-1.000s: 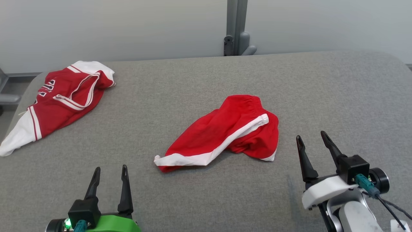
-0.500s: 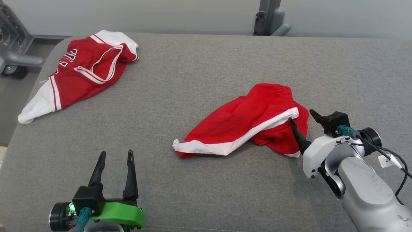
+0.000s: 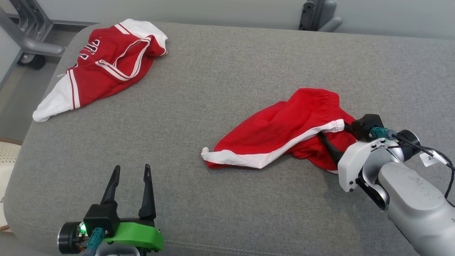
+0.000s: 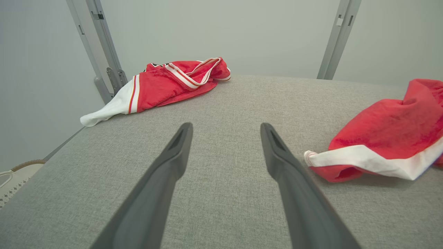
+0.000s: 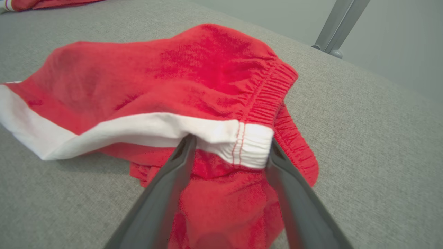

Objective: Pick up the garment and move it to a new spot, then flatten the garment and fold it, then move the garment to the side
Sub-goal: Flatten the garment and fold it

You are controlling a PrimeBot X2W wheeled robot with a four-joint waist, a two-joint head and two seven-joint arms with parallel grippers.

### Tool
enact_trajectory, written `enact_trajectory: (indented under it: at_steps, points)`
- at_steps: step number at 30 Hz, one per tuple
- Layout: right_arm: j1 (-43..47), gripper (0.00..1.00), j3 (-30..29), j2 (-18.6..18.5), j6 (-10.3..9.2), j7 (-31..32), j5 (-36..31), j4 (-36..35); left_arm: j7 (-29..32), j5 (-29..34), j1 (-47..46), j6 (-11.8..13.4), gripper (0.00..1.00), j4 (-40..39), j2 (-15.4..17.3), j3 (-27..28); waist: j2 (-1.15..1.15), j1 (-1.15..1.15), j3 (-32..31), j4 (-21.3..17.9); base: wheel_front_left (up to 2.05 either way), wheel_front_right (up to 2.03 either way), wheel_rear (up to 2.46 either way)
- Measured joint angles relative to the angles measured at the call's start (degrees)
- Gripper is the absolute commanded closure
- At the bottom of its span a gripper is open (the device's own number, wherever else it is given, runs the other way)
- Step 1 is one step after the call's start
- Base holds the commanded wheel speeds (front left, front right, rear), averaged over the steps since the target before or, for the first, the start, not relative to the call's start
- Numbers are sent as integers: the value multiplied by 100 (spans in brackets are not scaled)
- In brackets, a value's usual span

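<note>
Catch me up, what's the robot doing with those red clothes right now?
The right gripper is at the waistband end of the red shorts, open, with a finger on either side of the white stripe's end, so nothing is pinched yet. The shorts lie crumpled on the grey table, not lifted. The left gripper is open near the table's front left, apart from any cloth. A red and white jersey lies at the far left corner.
</note>
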Motion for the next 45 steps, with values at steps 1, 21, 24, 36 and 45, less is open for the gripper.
enact_trajectory:
  at_steps: [1,21,24,36,45]
  points:
    - [-42,18,89,-34,0,-2,60,-7,0,0,0,1,0,3,0,-10,0,0,-3,-2,0,0,0]
    - [-151,100,955,-388,0,-646,655,-392,0,-79,49,-186,0,297,-3,-218,0,0,-143,-304,0,0,0]
    - [32,100,883,-544,0,-713,633,-563,0,-160,-18,-259,0,407,-3,-333,0,0,-131,-417,0,0,0]
    - [584,100,750,-772,0,-578,482,-1051,0,-335,-558,-747,0,1198,-5,-1043,0,0,48,-957,0,0,0]
    - [712,100,635,-766,0,-527,350,-1023,56,-392,-909,-823,0,1791,87,-1558,0,0,164,-1101,0,0,0]
